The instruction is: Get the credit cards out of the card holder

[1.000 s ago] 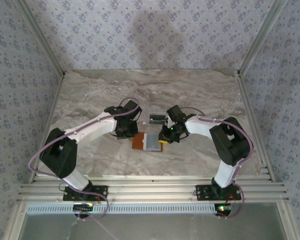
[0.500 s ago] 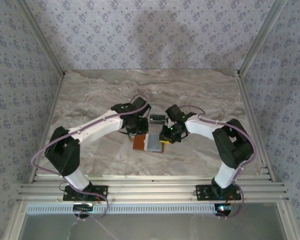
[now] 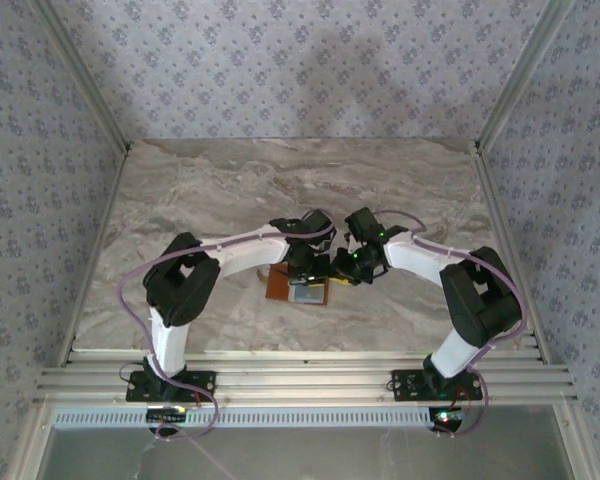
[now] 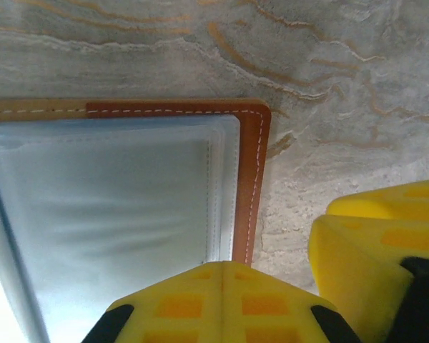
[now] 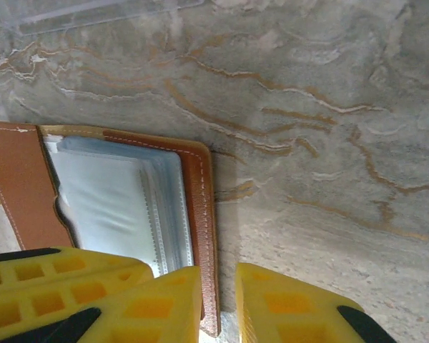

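Brown leather bifold card holder (image 3: 295, 288), opened flat with its grey-blue see-through pockets facing up, lies where it lay a second ago, just below the middle of the top view. What has changed is the left arm. It has swung in from the left, and the left end effector (image 4: 222, 275), its yellow pads pressed together, now sits over the pocket panel beside the stitched border. The right end effector (image 5: 220, 277) has shifted only a little. Its pads stand narrowly apart at the holder's brown right border, and I cannot tell whether they bite it. The holder looks steadied for extraction, though the pockets are too hazy to tell whether credit cards sit inside. The grey marble-patterned table (image 3: 200, 190) has rust-coloured veins, blue floral wallpaper (image 3: 300, 60) surrounds it, and aluminium rails (image 3: 300, 385) run along the bottom.
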Action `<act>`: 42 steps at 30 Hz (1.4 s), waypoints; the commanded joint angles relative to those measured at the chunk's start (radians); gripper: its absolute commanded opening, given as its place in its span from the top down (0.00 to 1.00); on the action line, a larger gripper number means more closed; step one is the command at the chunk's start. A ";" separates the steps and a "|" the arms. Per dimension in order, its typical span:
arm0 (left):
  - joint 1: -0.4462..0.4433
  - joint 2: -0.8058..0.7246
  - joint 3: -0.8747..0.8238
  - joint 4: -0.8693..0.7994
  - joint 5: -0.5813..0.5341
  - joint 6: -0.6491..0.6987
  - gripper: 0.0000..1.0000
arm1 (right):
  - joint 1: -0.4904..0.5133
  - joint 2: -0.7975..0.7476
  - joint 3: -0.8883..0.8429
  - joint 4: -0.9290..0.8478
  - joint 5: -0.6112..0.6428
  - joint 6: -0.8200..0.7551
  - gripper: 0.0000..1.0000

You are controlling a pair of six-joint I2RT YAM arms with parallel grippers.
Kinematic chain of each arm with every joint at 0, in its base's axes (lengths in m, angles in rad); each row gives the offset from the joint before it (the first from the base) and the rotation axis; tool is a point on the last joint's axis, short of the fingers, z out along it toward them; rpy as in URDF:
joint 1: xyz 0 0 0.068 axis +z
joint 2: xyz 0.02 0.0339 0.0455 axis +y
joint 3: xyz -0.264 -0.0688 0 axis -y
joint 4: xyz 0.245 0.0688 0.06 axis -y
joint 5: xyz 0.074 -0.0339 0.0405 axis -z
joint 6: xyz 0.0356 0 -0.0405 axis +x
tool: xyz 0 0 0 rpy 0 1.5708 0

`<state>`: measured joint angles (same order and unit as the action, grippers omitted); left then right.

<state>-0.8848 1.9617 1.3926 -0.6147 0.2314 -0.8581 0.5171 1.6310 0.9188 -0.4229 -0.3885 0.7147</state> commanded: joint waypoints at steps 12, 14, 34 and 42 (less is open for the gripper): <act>0.007 0.017 -0.017 0.000 -0.015 -0.011 0.96 | 0.005 0.070 -0.027 0.126 -0.120 0.052 0.84; 0.008 0.017 -0.022 0.003 -0.018 -0.011 0.96 | 0.007 0.085 -0.032 0.147 -0.130 0.058 0.86; 0.023 -0.012 -0.078 0.016 -0.044 -0.028 0.97 | 0.001 0.148 -0.097 0.247 -0.140 0.107 0.89; 0.027 -0.011 -0.086 0.029 -0.034 -0.030 0.97 | 0.008 0.148 -0.091 0.262 -0.165 0.119 0.89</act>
<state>-0.8581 1.9446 1.3296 -0.5785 0.1955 -0.8810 0.5102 1.7504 0.8474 -0.1406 -0.5667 0.8169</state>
